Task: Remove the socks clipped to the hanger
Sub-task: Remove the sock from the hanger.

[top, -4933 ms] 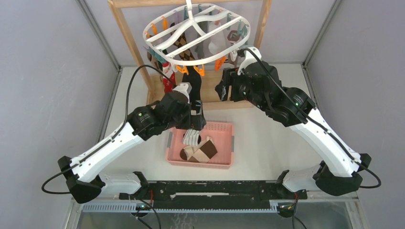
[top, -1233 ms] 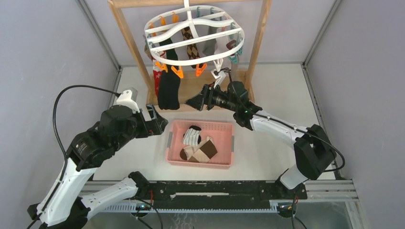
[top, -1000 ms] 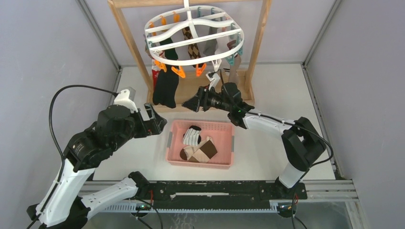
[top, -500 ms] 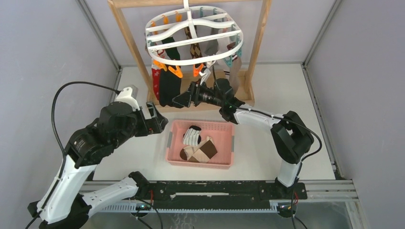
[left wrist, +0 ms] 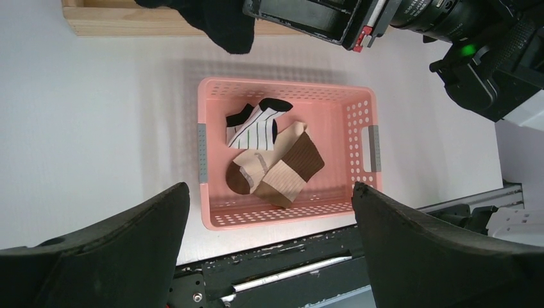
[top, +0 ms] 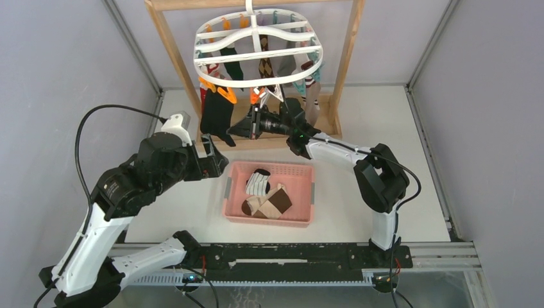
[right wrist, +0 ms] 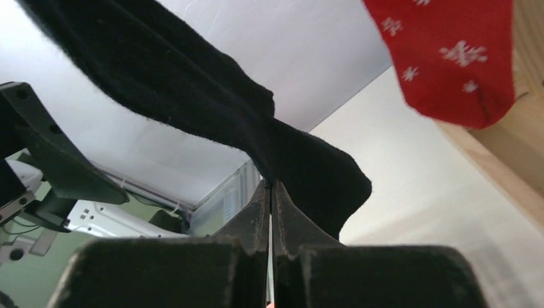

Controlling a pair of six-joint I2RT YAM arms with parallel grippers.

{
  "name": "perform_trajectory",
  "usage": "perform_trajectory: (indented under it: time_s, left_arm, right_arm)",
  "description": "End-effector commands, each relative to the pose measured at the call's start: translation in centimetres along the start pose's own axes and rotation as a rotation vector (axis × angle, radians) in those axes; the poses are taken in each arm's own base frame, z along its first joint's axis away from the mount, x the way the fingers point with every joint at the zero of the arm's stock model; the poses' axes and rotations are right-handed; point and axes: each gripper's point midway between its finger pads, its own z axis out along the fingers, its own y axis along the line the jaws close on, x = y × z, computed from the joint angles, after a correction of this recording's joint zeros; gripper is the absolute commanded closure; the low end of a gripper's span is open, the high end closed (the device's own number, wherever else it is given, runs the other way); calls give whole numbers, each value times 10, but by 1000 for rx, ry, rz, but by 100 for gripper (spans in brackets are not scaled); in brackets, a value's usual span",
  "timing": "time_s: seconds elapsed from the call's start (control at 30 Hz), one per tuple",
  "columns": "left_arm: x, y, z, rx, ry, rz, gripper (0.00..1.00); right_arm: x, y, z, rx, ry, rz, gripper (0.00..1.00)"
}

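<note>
The white hanger hangs from the wooden frame with several socks clipped under it. A long black sock dangles at its left. My right gripper reaches in from the right and is shut on this sock's lower end. In the right wrist view the fingertips are pressed together on the black sock, and a red patterned sock hangs beside it. My left gripper is open, left of the basket. In the left wrist view it holds nothing.
A pink basket sits below the hanger. It holds a white striped sock and a beige-and-brown sock. The wooden frame's posts and base stand behind it. Grey walls enclose the table.
My right gripper has moved left under the hanger and shut on the black sock. The hanger has swung a little. The left arm has moved up and to the left.
</note>
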Motion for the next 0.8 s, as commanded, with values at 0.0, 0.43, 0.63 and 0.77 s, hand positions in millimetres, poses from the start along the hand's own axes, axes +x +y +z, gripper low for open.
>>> perform_trajectory:
  time_s: [0.0,0.43,0.63,0.77]
  left_arm:
    - [-17,-6,-8,32,-71,-33,0]
    - [-27,-9,1,28,-120,-56,0]
    - [-31,-9,4,22,-138,-57,0]
    - [-45,-15,4,27,-175,-51,0]
  right_arm:
    - [-16,33,-6,-92,3,22,100]
    - [-19,49,-59,-63,55,66,100]
    - [-19,60,-75,-76,83,86,100]
    - [-12,68,-83,-86,116,95,100]
